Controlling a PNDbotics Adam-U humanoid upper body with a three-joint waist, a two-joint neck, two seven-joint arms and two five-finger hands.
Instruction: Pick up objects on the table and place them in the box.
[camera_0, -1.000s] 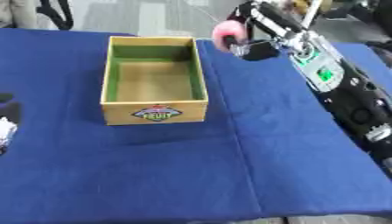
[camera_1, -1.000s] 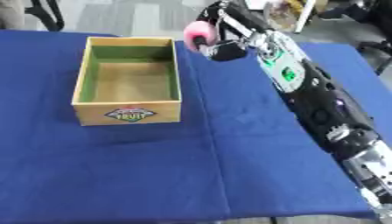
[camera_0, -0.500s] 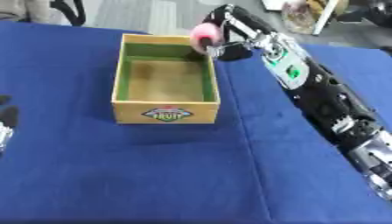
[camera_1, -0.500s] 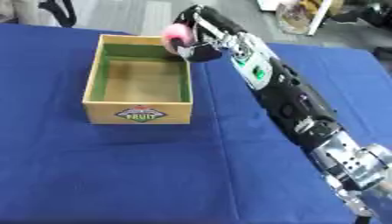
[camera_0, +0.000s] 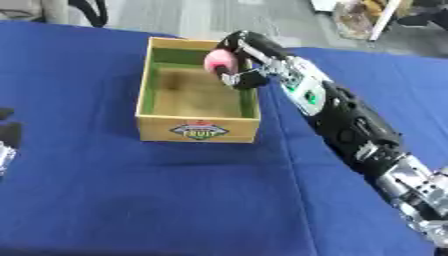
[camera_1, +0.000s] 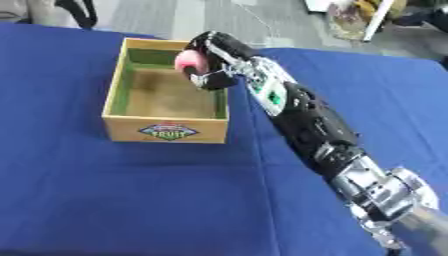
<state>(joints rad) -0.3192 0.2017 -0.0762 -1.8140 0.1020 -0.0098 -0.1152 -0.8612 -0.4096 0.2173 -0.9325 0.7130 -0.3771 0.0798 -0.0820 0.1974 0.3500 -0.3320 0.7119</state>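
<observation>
While the right hand (camera_0: 238, 64) reaches over the far right corner of the wooden fruit box (camera_0: 198, 128), its fingers are curled round a pink ball (camera_0: 218, 61) held above the box's green-lined interior. At the view's left edge, the left hand (camera_0: 7, 134) shows only partly on the blue tablecloth (camera_0: 131, 200); I cannot tell its finger state.

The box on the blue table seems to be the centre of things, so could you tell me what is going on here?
The robot's right hand is curled round a pink object and holds it over the far right part of the wooden box, above the interior, not yet let go. The box looks empty inside. It stands on the blue table. The left hand shows only at the left edge.
</observation>
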